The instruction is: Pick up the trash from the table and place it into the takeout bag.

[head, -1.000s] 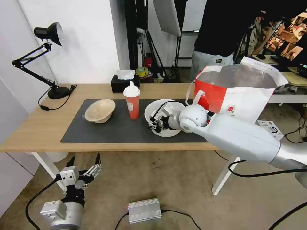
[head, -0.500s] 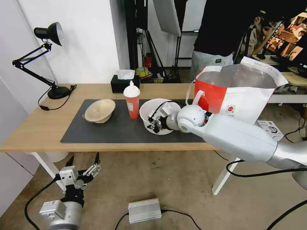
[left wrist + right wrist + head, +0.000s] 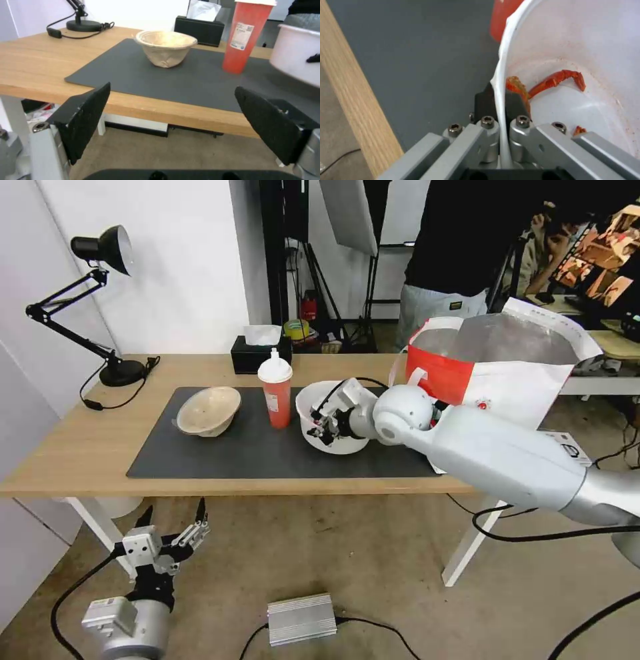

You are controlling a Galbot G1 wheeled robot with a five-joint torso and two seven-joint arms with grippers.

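Right, nearest first: the left gripper (image 3: 175, 517) is held in front of the table (image 3: 73, 447), a little above the height of its top, fingers spread wide and holding nothing. On the dark grey mat (image 3: 247, 450) there are three pieces of trash. One beige pulp bowl (image 3: 208, 410) sits tipped, its mouth turned up. One tall red cup (image 3: 276, 392) with a white lid stands upright, long axis vertical, just beside the white bowl (image 3: 330, 437). And that one white bowl is off the mat, tilted, with its mouth facing up and toward the cup. The right gripper (image 3: 323, 425) is clamped on the bowl's rim, one finger inside the wall and one outside; the right wrist view shows the thin white edge (image 3: 501, 100) pinched between the pads, with red scraps (image 3: 561, 78) lying at the bowl's bottom. To the right stands one takeout bag (image 3: 497, 373), red and white, mouth open upward, foil lining showing, partly behind the right arm. Farther back, one black tissue box (image 3: 257, 355) rests at the table's rear edge behind the cup, and one black desk lamp (image 3: 100, 300) stands at the far left corner.
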